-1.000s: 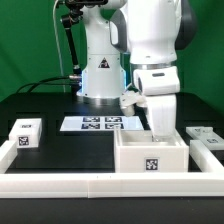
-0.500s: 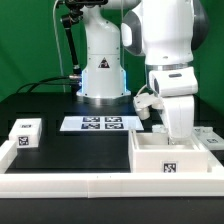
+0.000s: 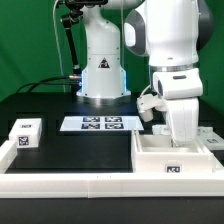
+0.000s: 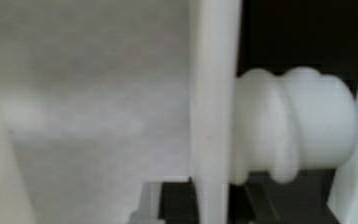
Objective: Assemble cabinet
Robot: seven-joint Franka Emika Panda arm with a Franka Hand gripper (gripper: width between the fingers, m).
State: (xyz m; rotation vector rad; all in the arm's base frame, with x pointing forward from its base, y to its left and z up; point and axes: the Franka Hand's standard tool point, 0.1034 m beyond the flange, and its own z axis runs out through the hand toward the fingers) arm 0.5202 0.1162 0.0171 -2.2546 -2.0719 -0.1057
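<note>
We see the arm (image 3: 172, 60) shift toward the exterior view's right over the last second, and the tray (image 3: 150, 158) goes with it. From right of the middle of the worktop (image 3: 85, 152) the tray slides rightward and closer to the front rail (image 3: 70, 183). Its front wall now stands just behind that rail, with its tag (image 3: 172, 169) right at the rail's upper edge. More dark worktop lies bare on the tray's other side.
</note>
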